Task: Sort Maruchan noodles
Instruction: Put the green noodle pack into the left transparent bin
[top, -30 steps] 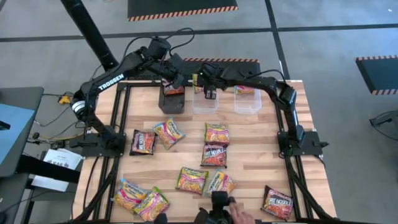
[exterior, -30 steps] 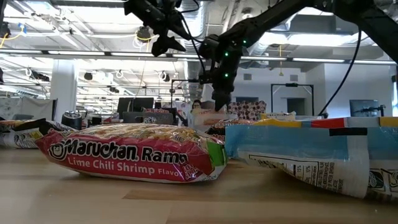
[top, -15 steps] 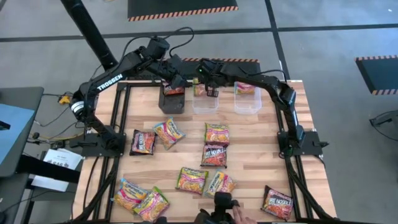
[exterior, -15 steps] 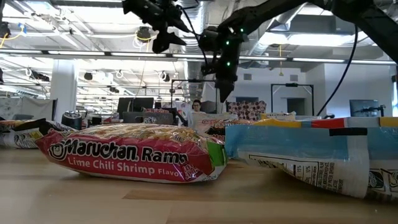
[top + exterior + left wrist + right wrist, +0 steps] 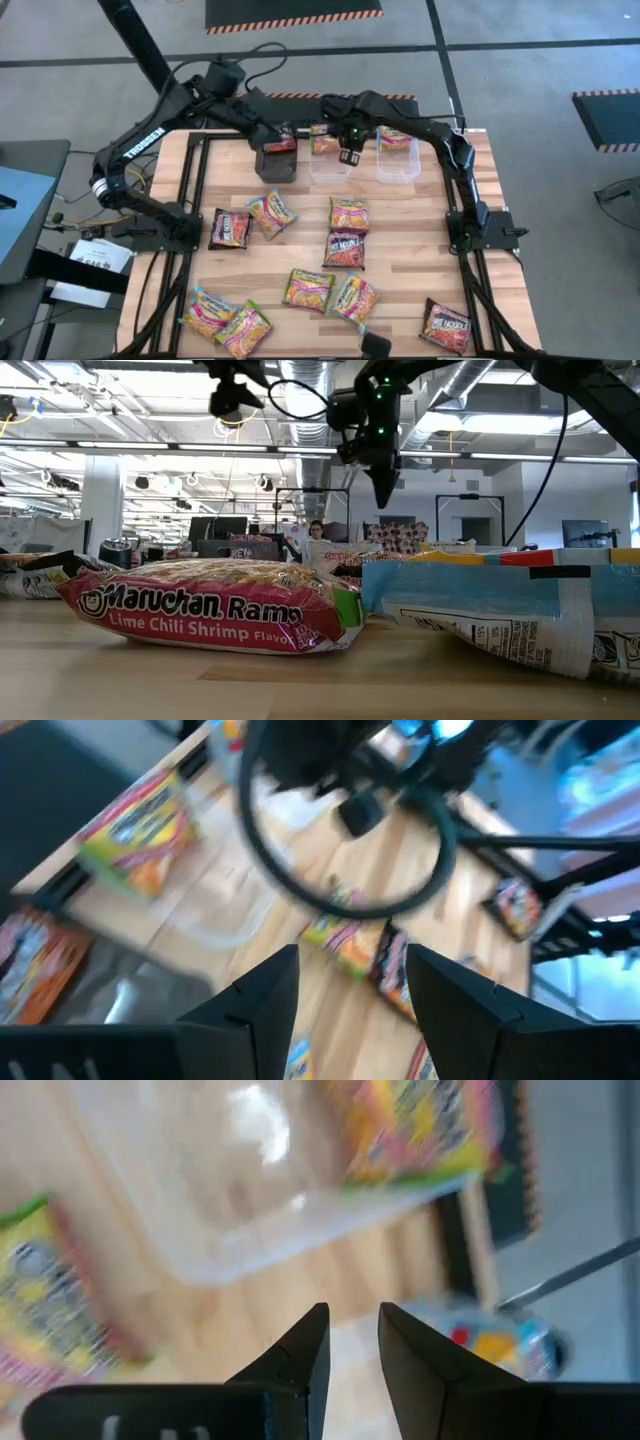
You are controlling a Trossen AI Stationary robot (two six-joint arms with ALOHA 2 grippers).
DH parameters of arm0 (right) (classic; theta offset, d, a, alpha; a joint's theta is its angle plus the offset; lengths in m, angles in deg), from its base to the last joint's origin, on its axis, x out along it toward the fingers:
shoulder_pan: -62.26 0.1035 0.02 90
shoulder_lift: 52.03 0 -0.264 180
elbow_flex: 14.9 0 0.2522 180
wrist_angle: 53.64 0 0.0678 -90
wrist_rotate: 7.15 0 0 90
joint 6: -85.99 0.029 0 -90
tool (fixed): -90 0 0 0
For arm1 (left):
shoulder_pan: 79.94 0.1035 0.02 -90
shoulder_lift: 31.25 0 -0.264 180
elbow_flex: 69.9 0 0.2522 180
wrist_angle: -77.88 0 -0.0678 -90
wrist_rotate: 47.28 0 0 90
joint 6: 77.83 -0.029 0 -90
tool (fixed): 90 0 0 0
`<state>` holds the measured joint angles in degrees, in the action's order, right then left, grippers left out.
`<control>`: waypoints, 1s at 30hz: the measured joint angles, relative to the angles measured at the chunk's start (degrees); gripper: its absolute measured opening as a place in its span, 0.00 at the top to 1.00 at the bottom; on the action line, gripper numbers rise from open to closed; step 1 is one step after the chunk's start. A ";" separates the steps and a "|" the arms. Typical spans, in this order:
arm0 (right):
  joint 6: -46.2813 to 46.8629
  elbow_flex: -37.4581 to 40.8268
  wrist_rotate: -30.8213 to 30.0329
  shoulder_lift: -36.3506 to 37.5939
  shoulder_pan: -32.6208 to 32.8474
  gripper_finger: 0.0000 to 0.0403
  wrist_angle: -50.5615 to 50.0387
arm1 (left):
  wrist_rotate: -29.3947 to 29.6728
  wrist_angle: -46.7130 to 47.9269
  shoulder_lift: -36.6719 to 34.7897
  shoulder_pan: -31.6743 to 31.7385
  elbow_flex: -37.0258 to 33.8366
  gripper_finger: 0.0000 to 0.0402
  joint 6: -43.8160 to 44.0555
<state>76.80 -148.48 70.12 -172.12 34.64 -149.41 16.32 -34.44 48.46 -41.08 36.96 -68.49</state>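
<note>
Several Maruchan noodle packets lie flat on the wooden table, among them a dark one (image 5: 229,228), orange-yellow ones (image 5: 349,214) (image 5: 307,289), and a Lime Chili Shrimp packet (image 5: 215,605) up close in the low view. More packets lie in the black tub (image 5: 277,165), the middle clear tub (image 5: 330,168) and the right clear tub (image 5: 398,165). My left gripper (image 5: 272,138) (image 5: 350,980) hangs open above the black tub's far edge, nothing between its fingers. My right gripper (image 5: 348,155) (image 5: 352,1342) points down over the middle clear tub, its fingers slightly apart with nothing between them.
The three tubs stand in a row along the table's far edge. Loose packets lie across the middle and near parts of the table, one (image 5: 446,326) at the near right corner. A small dark object (image 5: 372,343) sits at the near edge. Bare wood lies at the right of the table (image 5: 430,230).
My left gripper has risen and drawn back toward the table's far left corner. My right gripper has risen above the middle clear tub and tipped to point more steeply down. A person's hand at the table's near edge has gone from view.
</note>
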 joint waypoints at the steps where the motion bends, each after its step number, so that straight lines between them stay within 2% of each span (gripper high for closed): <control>1: 0.62 0.00 0.65 0.02 0.19 0.72 -1.37 | 1.13 1.81 -0.44 -0.29 0.00 0.57 -0.31; 5: 2.47 0.00 2.62 0.02 1.12 0.72 -4.19 | 3.24 9.90 -1.16 -1.31 -0.02 0.57 -1.83; 15: 6.36 -0.03 3.01 0.04 4.48 0.72 -8.18 | 4.73 24.83 -1.12 -3.71 -0.11 0.57 -2.36; 19: 6.38 -0.03 5.68 0.07 6.18 0.72 -7.98 | 5.14 30.01 -1.11 -6.21 -0.13 0.57 -2.34; 25: 6.80 -0.07 6.95 0.13 8.60 0.72 -8.02 | 10.67 31.55 -4.45 -12.16 -3.91 0.57 1.56; 30: 6.80 -0.07 6.95 0.13 9.92 0.72 -8.01 | 14.34 30.99 -8.51 -15.91 -8.61 0.57 8.56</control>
<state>83.59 -148.55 77.07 -171.99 44.56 -157.42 30.66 -3.45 39.95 -56.99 28.35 -59.92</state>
